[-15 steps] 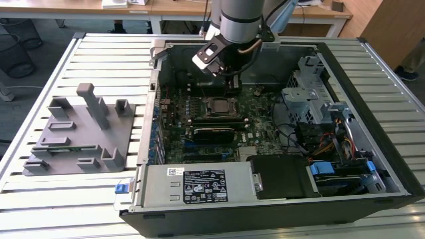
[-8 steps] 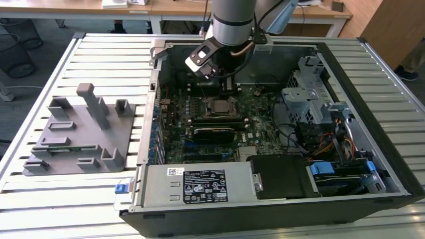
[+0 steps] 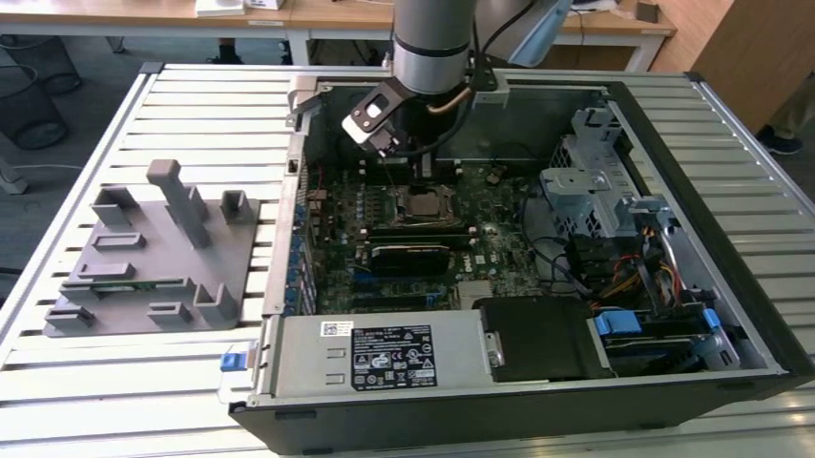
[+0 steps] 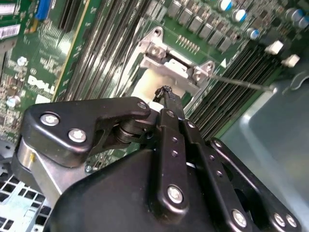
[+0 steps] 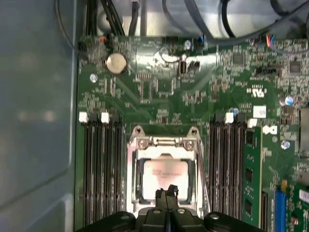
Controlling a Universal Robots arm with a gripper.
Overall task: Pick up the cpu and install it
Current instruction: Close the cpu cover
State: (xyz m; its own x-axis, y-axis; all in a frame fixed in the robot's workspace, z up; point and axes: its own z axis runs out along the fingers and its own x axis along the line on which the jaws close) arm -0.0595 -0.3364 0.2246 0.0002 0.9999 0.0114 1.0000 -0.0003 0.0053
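1. The cpu (image 5: 164, 174) is lying flat inside the metal socket frame (image 5: 136, 162) on the motherboard (image 5: 193, 96).
2. My gripper (image 5: 167, 194) is hanging just above the socket frame, over the cpu's edge.
3. I am pressing my fingers together, gripping nothing; whether the tips are touching the cpu I cannot tell.

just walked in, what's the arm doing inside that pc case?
The arm reaches down into the open computer case, with its gripper over the motherboard socket. The cpu lies flat inside the socket's metal frame. The gripper is shut, with its tip right at the cpu; actual contact can't be told. The grey fixture stands outside the case.
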